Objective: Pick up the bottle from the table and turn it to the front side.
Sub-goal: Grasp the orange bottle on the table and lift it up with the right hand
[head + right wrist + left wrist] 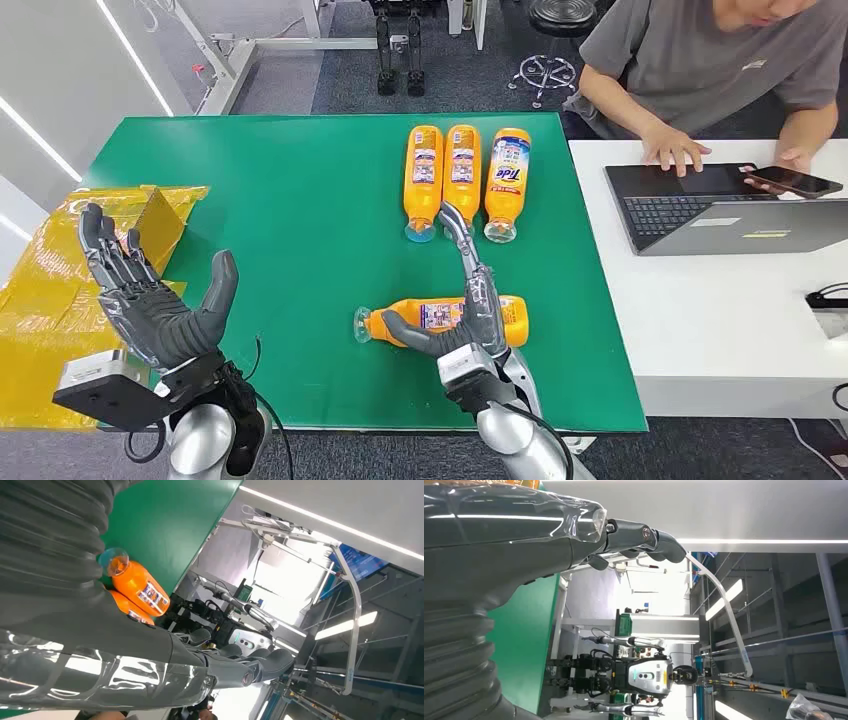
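Step in hand, as judged: the approach to the grasp, not yet a lift. The right hand (pixel 468 318) sits over the lone orange bottle (pixel 440 320), which lies on its side on the green tabletop (pixel 300 220), cap end to the hand's left, base to its right. The thumb reaches toward the neck side of the bottle and the fingers (pixel 462 240) stretch straight out beyond it, pointing at the row further on. The hand is spread, not wrapped round the body; whether the palm already touches the bottle cannot be told from the head view. In the right wrist view the fingers are likewise extended.

Three more orange bottles (pixel 464 180) lie side by side well beyond the right hand's fingertips, caps toward the robot. The extended fingertip comes close to their cap ends.

The left hand (pixel 150 295) is held up on the far left of the right one, palm open, fingers apart, holding nothing. It hovers near yellow packaging (pixel 120 215) at the tabletop's edge.

Next move, as judged: curl fingers and thumb round the bottle's body, then lift clear before rotating. The lying bottle can roll away under an uneven squeeze, and the label faces partly up, so the turn needed may be small.

A person (pixel 710 70) sits beyond the adjoining white desk (pixel 700 320), at a laptop (pixel 720 210).
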You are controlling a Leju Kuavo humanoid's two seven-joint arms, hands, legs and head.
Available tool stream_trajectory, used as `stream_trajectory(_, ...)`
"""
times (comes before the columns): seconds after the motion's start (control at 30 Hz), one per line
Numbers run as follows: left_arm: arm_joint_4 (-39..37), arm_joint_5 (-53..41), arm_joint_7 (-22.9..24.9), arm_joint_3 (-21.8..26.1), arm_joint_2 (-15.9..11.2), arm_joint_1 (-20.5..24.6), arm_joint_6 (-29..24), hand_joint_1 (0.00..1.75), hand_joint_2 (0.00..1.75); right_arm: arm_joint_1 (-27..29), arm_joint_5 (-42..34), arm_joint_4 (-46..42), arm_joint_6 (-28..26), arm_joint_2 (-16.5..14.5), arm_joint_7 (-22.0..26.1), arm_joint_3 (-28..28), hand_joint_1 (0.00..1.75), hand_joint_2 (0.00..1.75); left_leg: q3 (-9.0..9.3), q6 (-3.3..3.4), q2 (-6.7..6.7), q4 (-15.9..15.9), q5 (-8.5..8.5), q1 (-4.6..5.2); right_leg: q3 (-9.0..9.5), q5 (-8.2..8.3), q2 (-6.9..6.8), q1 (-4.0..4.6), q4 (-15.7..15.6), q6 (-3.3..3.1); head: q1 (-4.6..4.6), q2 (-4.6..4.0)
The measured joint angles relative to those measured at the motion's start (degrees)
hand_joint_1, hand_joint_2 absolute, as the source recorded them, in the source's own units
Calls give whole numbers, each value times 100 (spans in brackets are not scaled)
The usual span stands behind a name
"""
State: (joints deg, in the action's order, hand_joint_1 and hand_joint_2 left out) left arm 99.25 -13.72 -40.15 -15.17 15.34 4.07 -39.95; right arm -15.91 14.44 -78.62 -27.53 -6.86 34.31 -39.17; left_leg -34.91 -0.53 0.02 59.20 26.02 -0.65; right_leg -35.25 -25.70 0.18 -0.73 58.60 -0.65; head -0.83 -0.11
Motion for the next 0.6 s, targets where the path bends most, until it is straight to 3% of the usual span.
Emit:
stream_trajectory(0.17,20,0,0,0,0,-3,0,0,175,22,94,-26,20,0,-74,0,0,175,0,0,0,0,0,0,0,0,0,0,0,0,0,0)
stream_trajectory(0.23,34,0,0,0,-1,-4,0,0,175,30,244,-45,214,1,-339,0,0,175,0,0,0,0,0,0,0,0,0,0,0,0,-1,0)
stream_trajectory(0.4,38,56,0,0,-11,-2,0,0,175,-108,1119,77,1657,102,-1472,-77,0,175,0,0,0,0,0,0,0,0,0,0,0,0,-1,0)
stream_trajectory(0.5,38,140,0,0,-25,1,0,0,175,-332,1528,338,2442,244,-1644,-173,0,175,0,1,0,1,-2,0,1,2,0,0,0,1,0,0)
stream_trajectory(0.6,39,228,0,0,-39,3,1,0,175,-608,1892,649,2698,386,-1692,-269,0,175,0,2,0,3,-2,1,1,3,0,0,0,1,-1,0)
